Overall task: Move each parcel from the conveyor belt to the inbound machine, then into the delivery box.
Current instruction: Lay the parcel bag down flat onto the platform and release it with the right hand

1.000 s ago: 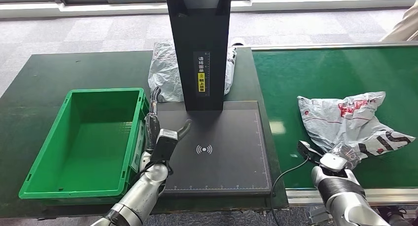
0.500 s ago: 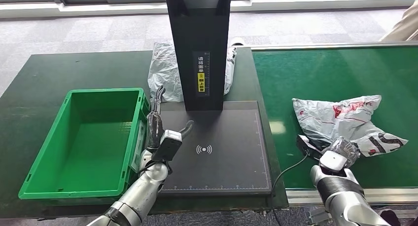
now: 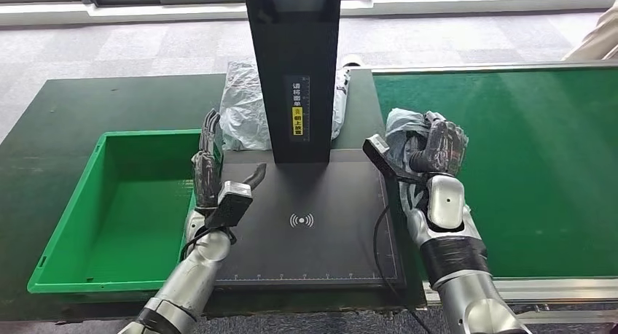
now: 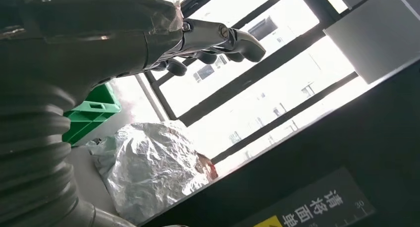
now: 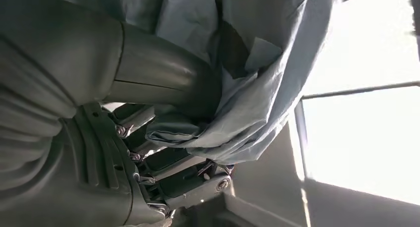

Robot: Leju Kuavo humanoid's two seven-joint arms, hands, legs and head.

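Note:
My right hand grips a crumpled grey plastic parcel and holds it up at the right rim of the inbound machine's black scan pad. In the right wrist view the parcel is bunched between the thumb and the dark fingers. My left hand is raised over the pad's left edge, beside the green delivery box, fingers spread and holding nothing. The left wrist view shows those fingers spread apart. The green conveyor belt lies to the right.
The machine's black column stands at the back of the pad. A second grey parcel lies behind it, shiny in the left wrist view. A person's beige sleeve shows at the far right.
My right hand closed on the parcel lying on the belt and carried it up and left to the pad's right edge. My left hand rose a little toward the back left.

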